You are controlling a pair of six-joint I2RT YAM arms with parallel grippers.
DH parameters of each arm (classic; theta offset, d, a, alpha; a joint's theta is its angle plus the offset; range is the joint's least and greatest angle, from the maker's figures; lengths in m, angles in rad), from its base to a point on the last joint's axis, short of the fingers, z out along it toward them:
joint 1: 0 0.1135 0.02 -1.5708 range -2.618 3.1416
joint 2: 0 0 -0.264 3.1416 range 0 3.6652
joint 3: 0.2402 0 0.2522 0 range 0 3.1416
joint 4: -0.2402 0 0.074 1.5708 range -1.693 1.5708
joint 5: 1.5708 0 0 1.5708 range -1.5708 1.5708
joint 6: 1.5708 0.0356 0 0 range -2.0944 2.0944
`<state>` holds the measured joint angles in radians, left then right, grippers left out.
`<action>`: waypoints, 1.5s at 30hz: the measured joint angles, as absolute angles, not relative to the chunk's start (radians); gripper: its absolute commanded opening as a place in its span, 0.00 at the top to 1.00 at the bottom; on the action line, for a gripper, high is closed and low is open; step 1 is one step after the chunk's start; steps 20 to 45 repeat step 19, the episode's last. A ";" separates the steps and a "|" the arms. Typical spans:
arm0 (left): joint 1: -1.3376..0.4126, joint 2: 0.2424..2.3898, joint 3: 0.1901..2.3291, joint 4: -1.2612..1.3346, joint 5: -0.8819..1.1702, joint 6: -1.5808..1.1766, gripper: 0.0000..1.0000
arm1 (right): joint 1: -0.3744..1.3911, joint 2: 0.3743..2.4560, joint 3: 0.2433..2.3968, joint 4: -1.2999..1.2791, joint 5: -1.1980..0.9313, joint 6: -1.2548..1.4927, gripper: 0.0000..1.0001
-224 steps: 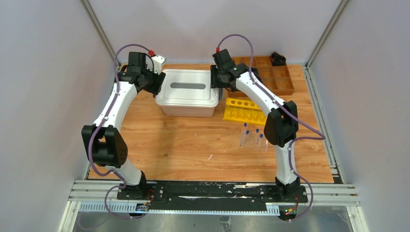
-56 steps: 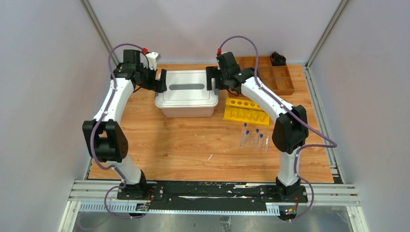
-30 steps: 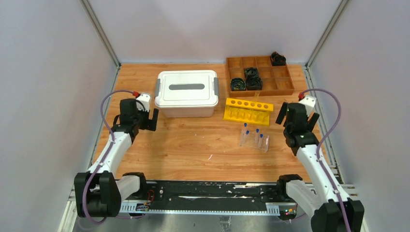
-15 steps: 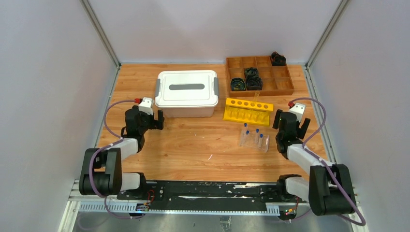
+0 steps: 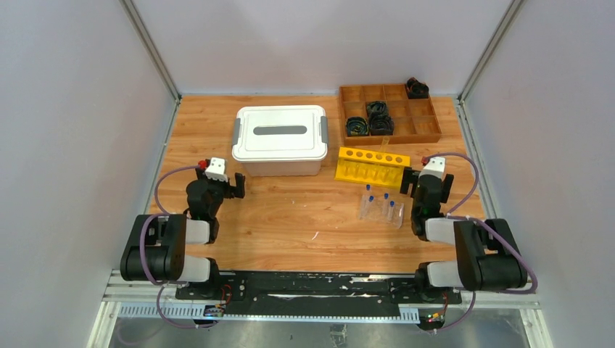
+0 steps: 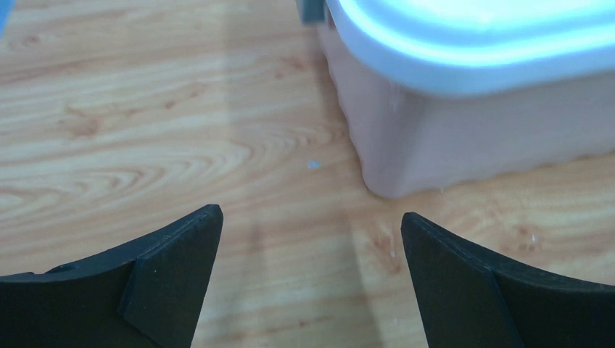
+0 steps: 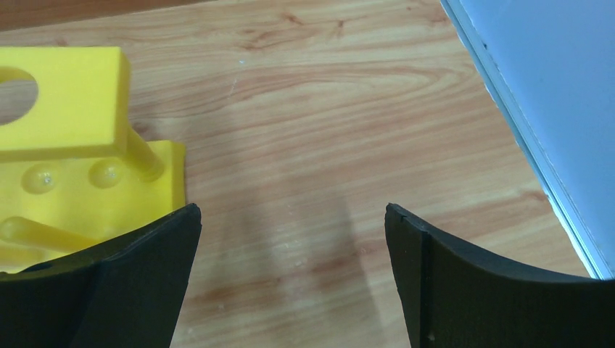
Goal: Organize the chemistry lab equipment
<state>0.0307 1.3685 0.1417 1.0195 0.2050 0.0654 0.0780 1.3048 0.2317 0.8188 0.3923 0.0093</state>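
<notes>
1. White lidded box hid its contents from you; your left gripper stood spread, empty, near its corner
2. Blue-capped tubes stood in the clear rack near the yellow rack, which your right wrist view cut off; your right gripper gaped empty

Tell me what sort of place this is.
Most likely an enclosed robot test bench set up as a mock chemistry lab: plain grey walls box in the wooden table, and on it stand a yellow tube rack and blue-capped tubes in a clear rack.
</notes>
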 measured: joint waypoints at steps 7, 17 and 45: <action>0.031 1.377 0.172 1.065 0.175 0.048 0.00 | 0.078 1.408 0.219 0.951 0.353 -0.032 0.00; 0.031 1.377 0.172 1.068 0.172 0.048 0.00 | 0.078 1.403 0.220 0.972 0.344 -0.043 0.00; 0.031 1.377 0.172 1.068 0.171 0.048 0.00 | 0.078 1.403 0.220 0.972 0.343 -0.043 0.00</action>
